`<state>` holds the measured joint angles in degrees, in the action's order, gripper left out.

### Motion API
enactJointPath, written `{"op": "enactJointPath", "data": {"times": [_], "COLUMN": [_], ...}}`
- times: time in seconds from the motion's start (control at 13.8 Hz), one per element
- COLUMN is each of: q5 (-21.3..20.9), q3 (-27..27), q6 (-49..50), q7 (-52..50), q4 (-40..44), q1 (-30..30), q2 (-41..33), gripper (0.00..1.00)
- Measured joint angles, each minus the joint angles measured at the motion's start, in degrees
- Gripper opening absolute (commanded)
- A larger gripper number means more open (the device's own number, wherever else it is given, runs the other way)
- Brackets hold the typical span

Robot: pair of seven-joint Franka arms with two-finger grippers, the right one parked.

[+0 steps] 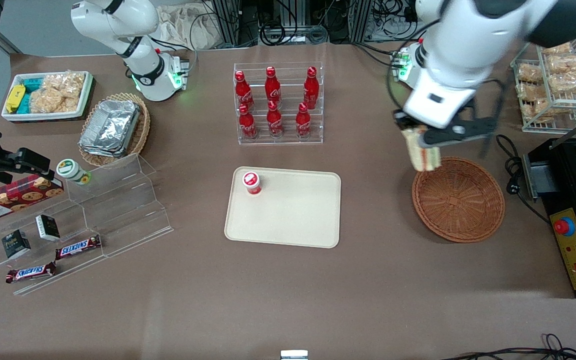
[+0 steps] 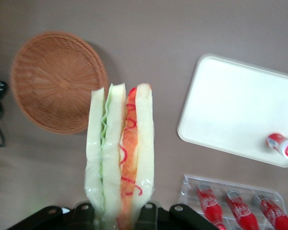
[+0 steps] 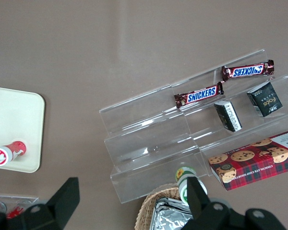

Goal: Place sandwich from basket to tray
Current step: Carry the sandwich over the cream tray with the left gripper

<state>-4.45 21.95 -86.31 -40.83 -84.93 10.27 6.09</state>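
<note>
I see the sandwich off the table, held up in the air above the rim of the basket on the side farther from the front camera. The wrist view shows its layers edge-on — pale bread, green leaf, red-orange filling — with the basket empty beneath it and apart from it.

The tray lies flat on the brown table, well apart from the basket toward the parked arm's end. A small red-capped bottle stands on the tray's corner; the rest of the tray is bare. Farther from the front camera than the tray is a clear rack of red cola bottles.

At the working arm's end stand a white wire rack of bagged snacks and a black control box — a black cable trails between it and the basket.

The gripper hangs above the basket's edge. Its jaws are closed on the sandwich's broad end, parted only by the thickness of the sandwich, which hangs down from them.
</note>
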Motion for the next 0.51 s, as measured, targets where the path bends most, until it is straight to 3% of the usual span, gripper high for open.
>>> {"op": "enactJointPath", "data": {"times": [0.29, 0.51], "q5": [-0.8, -5.8], "q3": [4.4, 4.4], "q6": [-9.6, -18.1], "q7": [-6.6, -12.5], "q4": [0.0, -0.1], "q1": [3.5, 8.0], "q2": [8.1, 18.2], "gripper": [0.23, 0.22]}}
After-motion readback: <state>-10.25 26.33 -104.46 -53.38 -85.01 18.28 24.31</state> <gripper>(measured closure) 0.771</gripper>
